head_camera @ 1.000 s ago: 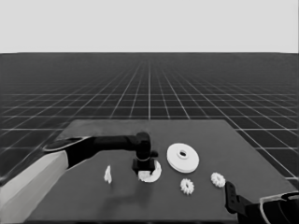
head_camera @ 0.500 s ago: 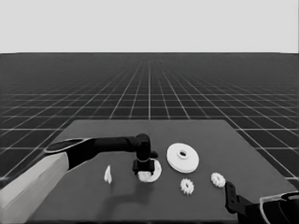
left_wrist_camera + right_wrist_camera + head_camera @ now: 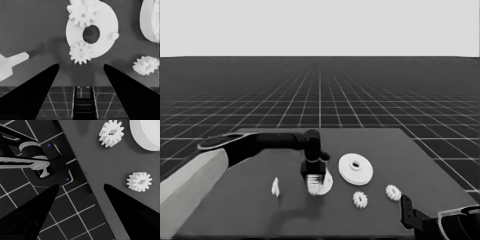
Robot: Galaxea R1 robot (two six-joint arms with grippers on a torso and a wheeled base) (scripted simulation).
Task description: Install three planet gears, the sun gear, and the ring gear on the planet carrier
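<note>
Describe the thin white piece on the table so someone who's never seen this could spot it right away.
On the dark table, find the left hand hovering over the smaller round white part with a hole. Left of that, standing alone, is the thin white piece. Unlike the small toothed white gears over on the right, it is irregular, toothless and without a hole.

Thin white piece (image 3: 275,187) standing upright on dark table (image 3: 250,215) toward its left side — apart from other parts. Grid floor (image 3: 320,100) beyond — pale band above.
</note>
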